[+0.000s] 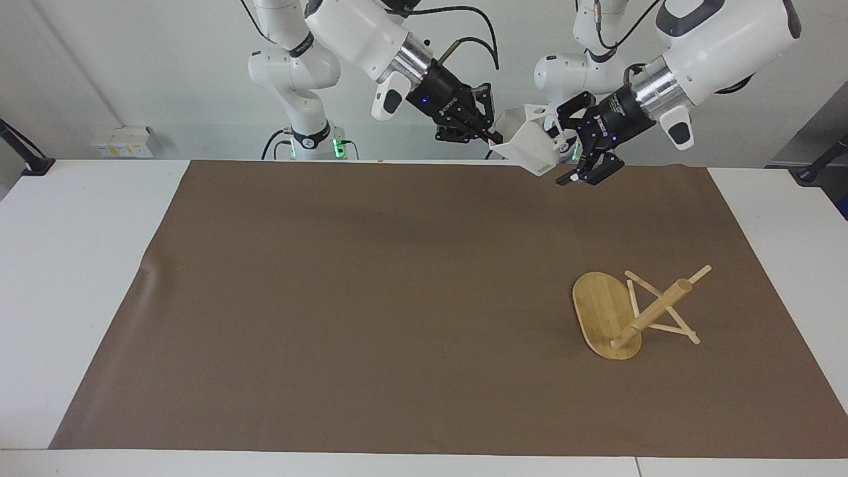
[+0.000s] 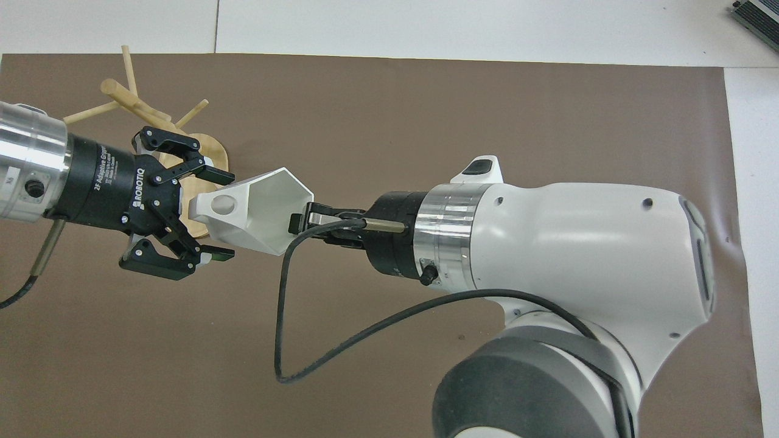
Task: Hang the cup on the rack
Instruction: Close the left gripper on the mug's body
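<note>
Facing view: right gripper (image 1: 489, 136) pinches the cup (image 1: 530, 146) by its rim in mid-air, left gripper (image 1: 566, 152) jaws wide open around its handle end, handover pending; rack (image 1: 626, 311) stands upright on the worktop, hanging not started.

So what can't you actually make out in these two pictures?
- Overhead view: part of the rack, covered by the left gripper raised over it.
- Overhead view: the brown mat under the right arm's bulk.
- Both views: whether the left gripper's open fingers touch the cup yet; too small to tell.
- Facing view: the right gripper pinches the cup's rim; the contact is tiny.
</note>
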Tool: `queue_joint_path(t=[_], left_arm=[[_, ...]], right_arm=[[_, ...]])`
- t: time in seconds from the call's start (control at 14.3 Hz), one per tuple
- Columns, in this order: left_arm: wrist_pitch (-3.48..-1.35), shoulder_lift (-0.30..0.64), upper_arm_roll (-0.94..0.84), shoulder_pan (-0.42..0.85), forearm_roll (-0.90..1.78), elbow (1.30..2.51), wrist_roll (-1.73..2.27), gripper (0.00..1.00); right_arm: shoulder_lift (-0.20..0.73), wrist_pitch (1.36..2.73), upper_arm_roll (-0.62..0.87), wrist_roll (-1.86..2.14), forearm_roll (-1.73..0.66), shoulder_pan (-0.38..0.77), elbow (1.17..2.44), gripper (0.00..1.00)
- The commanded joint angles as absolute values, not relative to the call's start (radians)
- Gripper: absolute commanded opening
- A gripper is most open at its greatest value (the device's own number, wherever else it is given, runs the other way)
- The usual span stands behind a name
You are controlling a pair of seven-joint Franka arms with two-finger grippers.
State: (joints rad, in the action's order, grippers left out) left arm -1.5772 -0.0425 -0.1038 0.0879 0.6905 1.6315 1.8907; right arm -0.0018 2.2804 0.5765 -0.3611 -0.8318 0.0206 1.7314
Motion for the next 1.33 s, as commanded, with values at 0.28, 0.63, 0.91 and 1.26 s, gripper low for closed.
queue_joint_path(t=[0.28,0.63,0.91,1.26], left_arm=[[-1.551,-0.084,-0.094,0.095,0.715,1.669,1.893,1.0],[-1.559,-0.098,-0.094,0.095,0.724,1.695,1.891,1.0],[-1.56,-0.106,-0.095,0.097,0.726,1.707,1.898,1.0],[-1.562,-0.117,-0.098,0.097,0.75,1.706,1.901,1.0]], right_arm=[[-0.009,2.301,0.594,-0.357,-0.853,0.009,1.741,0.0],[-0.009,2.299,0.594,-0.359,-0.851,0.009,1.741,0.0],[-0.009,2.299,0.594,-0.362,-0.853,0.009,1.741,0.0],[-0.009,2.299,0.594,-0.364,-0.853,0.009,1.741,0.0]])
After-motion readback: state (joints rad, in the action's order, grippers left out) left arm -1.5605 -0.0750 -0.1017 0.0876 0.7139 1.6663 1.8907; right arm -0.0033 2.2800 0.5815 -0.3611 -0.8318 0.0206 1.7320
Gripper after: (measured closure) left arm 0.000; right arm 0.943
